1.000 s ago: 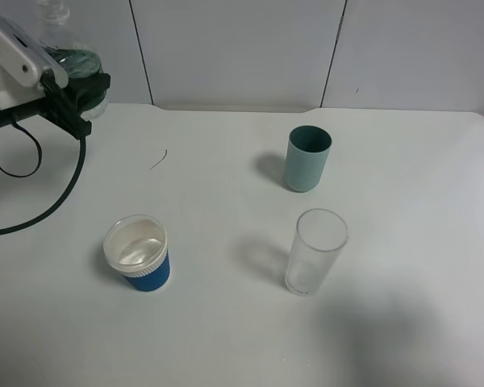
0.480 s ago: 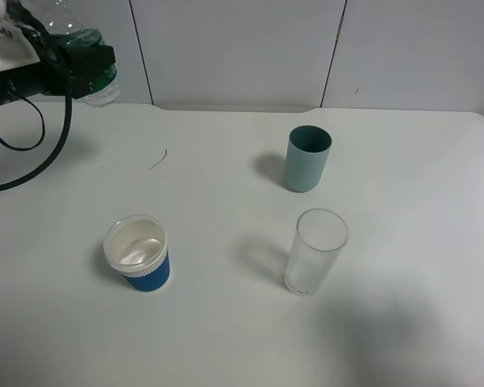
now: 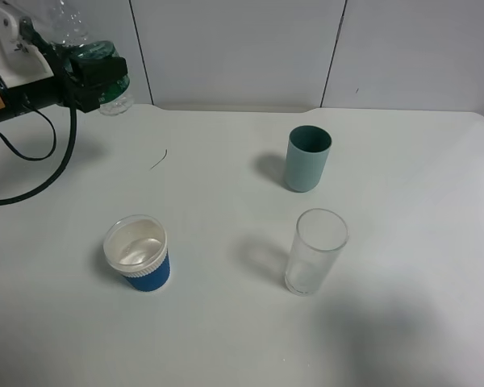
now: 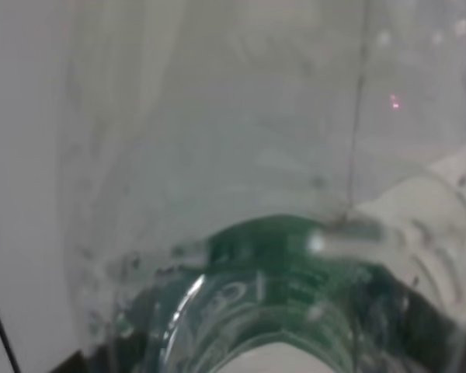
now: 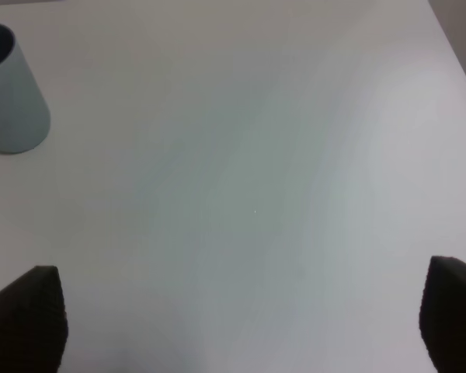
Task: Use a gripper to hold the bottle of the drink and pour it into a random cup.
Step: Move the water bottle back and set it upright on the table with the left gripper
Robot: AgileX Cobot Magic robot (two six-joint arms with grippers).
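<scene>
My left gripper is shut on the clear bottle with the green label and holds it above the table's far left corner. The bottle fills the left wrist view, its green label close to the lens. The blue paper cup with the white ribbed rim stands on the table at the front left, well apart from the bottle. My right gripper is open over bare table; only its fingertips show. It is out of the exterior view.
A teal plastic cup stands at the middle back; it also shows in the right wrist view. A tall clear glass stands in front of it. A black cable loops from my left arm above the white table at the left.
My left gripper has carried the bottle a little to the right. The cups and the glass have not moved.
</scene>
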